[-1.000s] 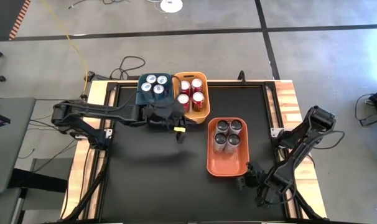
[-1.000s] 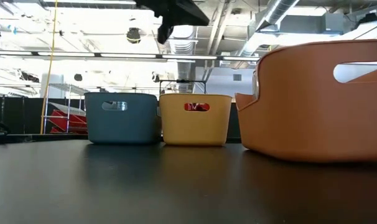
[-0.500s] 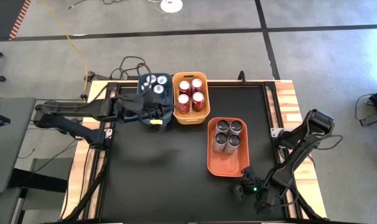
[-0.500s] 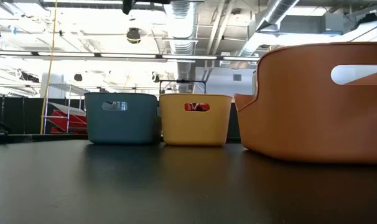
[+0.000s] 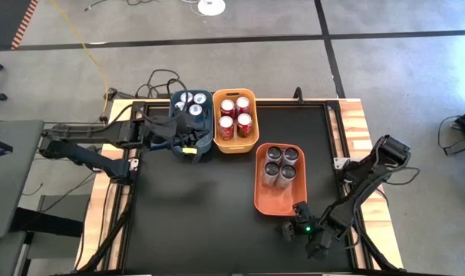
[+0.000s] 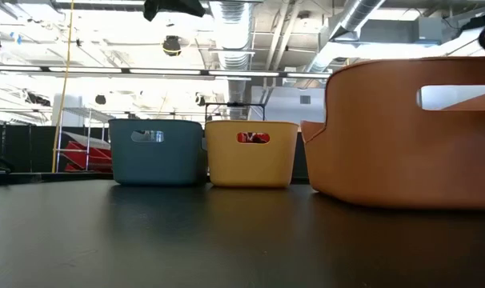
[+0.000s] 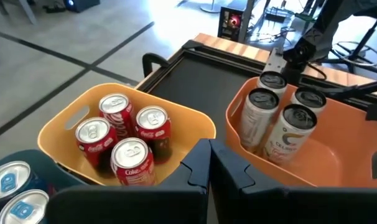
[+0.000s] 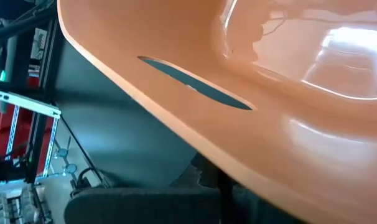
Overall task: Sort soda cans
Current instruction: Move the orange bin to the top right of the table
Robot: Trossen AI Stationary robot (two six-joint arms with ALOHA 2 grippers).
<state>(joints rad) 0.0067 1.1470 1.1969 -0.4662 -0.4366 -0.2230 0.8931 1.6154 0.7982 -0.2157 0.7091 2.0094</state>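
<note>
**All cans binned, both grippers closed and empty**

Table point(image 5: 194, 222): black mat, three bins at the far half, nothing loose on it that I can see.

Orange bin point(image 5: 278, 201), biggest: four silver/grey cans point(image 5: 280, 165) upright at its far end, near end bare. Yellow bin point(image 5: 249, 142): four red cans point(image 5: 235, 116) upright, packed touching. Blue bin point(image 5: 206, 126), touching the yellow one: blue cans point(image 5: 191, 103) with silver tops, partly hidden under the left arm.

Left gripper point(image 7: 208, 171): fingers pressed together, holding nothing, hovering over the near edge of the blue bin. Right gripper point(image 5: 300, 228): closed, nothing in it, low at the orange bin's near end, nosed up against the wall.

Handling, my read: the cans are light, thin-walled and smooth, so they dent if over-squeezed and slip if under-squeezed. Grip mid-body across the diameter, upright. Packed fours leave little finger room; take an outer can first.

Sort looks done or nearly so.
</note>
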